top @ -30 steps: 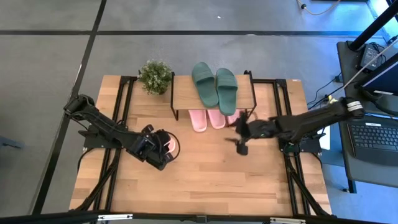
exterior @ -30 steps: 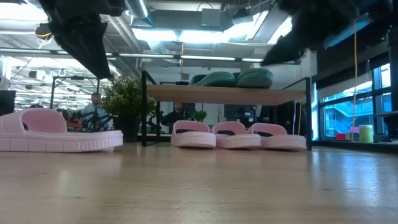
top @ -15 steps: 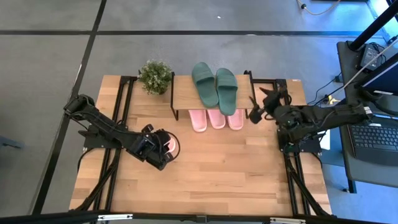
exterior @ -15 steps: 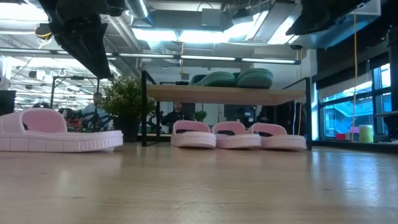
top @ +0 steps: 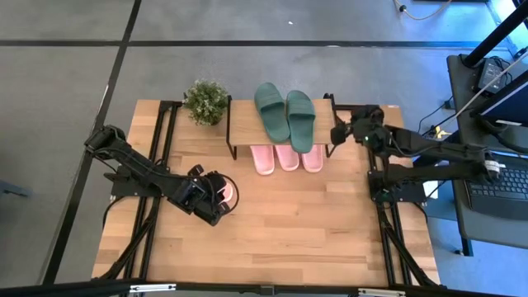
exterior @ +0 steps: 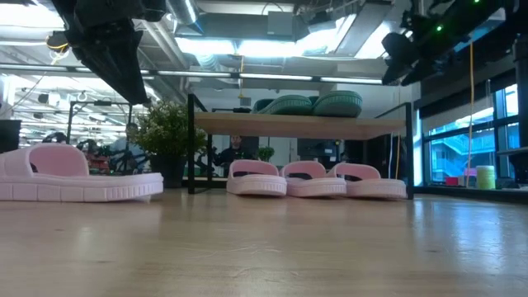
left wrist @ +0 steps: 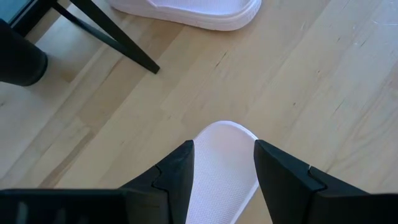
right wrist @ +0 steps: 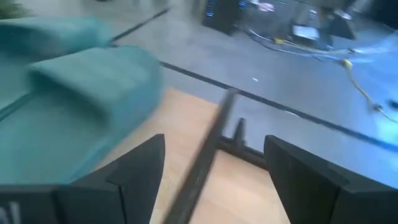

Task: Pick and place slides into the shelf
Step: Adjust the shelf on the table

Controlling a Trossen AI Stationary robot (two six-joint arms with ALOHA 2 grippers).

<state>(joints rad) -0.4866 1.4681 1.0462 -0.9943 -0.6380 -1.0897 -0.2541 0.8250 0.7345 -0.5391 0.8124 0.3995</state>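
The shelf (top: pixel 243 124) stands at the table's far edge. Two dark green slides (top: pixel 285 115) lie on its top board, and three light pink slides (exterior: pixel 305 180) sit side by side on the table under it. A fourth pink slide (exterior: pixel 74 177) lies flat on the table at left. My left gripper (left wrist: pixel 224 149) hovers open above this slide (left wrist: pixel 221 177), its fingers on either side of it in the wrist view and clear of it in the low view. My right gripper (top: pixel 335 134) hangs open beside the shelf's right end, facing the green slides (right wrist: pixel 74 93).
A small potted plant (top: pixel 205 101) stands left of the shelf. The shelf's black legs (left wrist: pixel 106 34) reach the table near the pink slides. The wooden table's near half (top: pixel 280 239) is bare board. A laptop (top: pixel 495 186) sits off the table's right side.
My right gripper has risen from in front of the pink slides under the shelf and swung toward the table's far right, turning to face the shelf's right end, still open. The slides have not moved.
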